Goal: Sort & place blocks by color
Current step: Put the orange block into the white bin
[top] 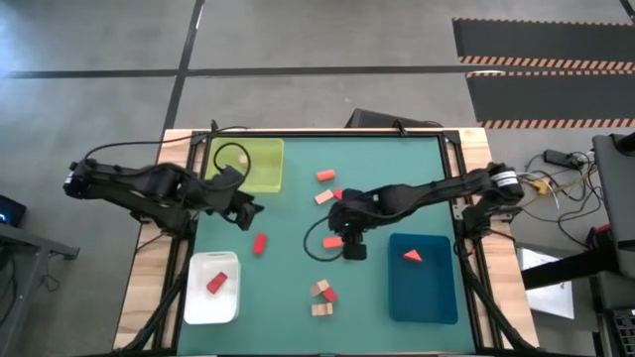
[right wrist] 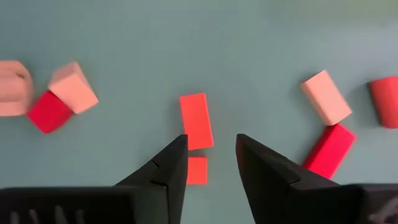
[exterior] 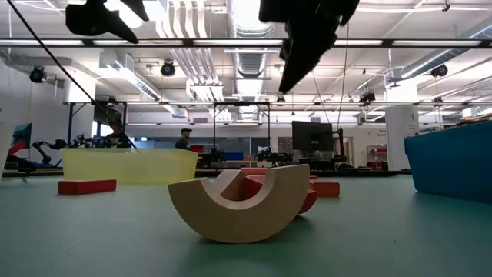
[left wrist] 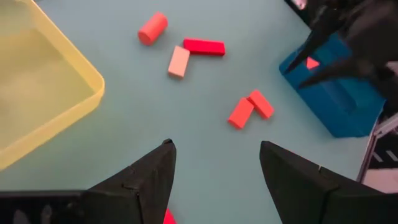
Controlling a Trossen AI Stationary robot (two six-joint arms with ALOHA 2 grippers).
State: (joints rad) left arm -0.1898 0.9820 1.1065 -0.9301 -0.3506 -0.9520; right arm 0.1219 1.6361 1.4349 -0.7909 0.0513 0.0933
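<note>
Above mid-table, right gripper [right wrist: 210,163] hangs empty, fingers apart, over orange blocks [right wrist: 196,120]; left gripper [left wrist: 214,171], at nine o'clock, gapes.

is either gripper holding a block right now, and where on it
No. The right gripper hovers open above two orange blocks with nothing between its fingers; the left gripper is open and empty beside the yellow-green tray.

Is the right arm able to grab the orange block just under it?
Probably yes. The right gripper hovers right over the orange block, jaws apart, with bare mat along both sides of the block and nothing covering it.
</note>
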